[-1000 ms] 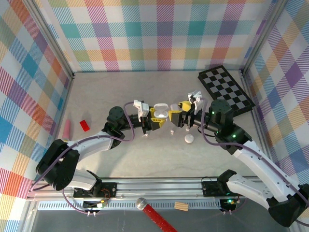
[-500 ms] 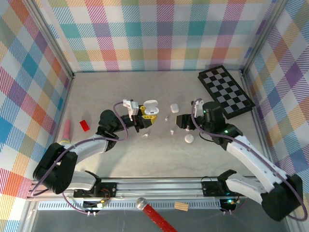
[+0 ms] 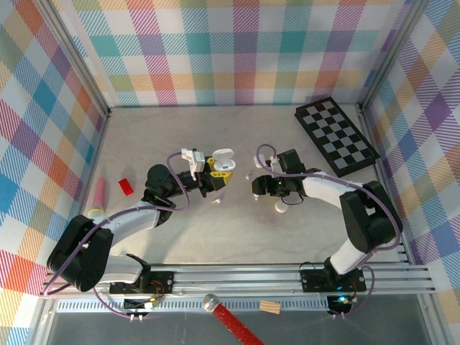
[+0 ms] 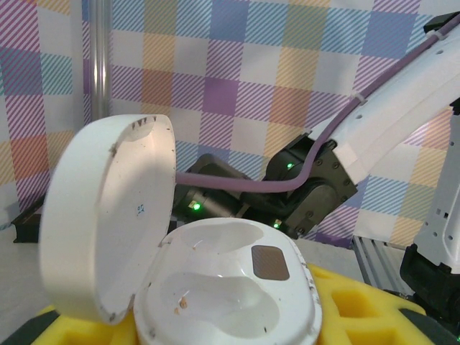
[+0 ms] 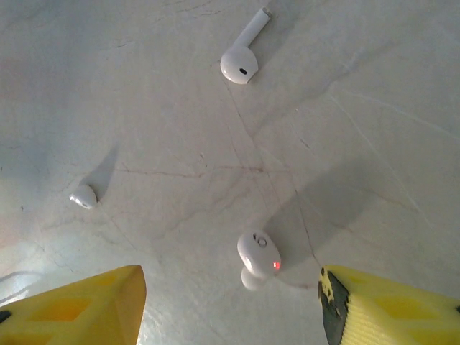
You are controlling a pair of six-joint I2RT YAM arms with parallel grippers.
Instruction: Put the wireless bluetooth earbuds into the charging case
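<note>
Three earbuds (image 5: 242,65) lie on the surface (image 5: 165,129) below my right hand (image 5: 233,305), its fingers (image 5: 79,305) apart astride the red-lit earbud (image 5: 257,257), gripping nothing. My left hand (image 3: 221,171) clamps the open case (image 4: 230,295), lid tipped back, near them.

White plastic clamshell charging case (image 3: 224,159) near ctr of grey marbled table (image 3: 215,237); small white plastic earbuds (image 5: 256,257) on tabletop approx 5 o'clock of it; black-and-white chequered board (image 3: 336,135) at 3 o'clock, well apart.

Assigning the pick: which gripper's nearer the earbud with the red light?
Right. The right gripper hangs open over the red-lit earbud, straddling it. The left gripper is farther off, holding the charging case.
</note>
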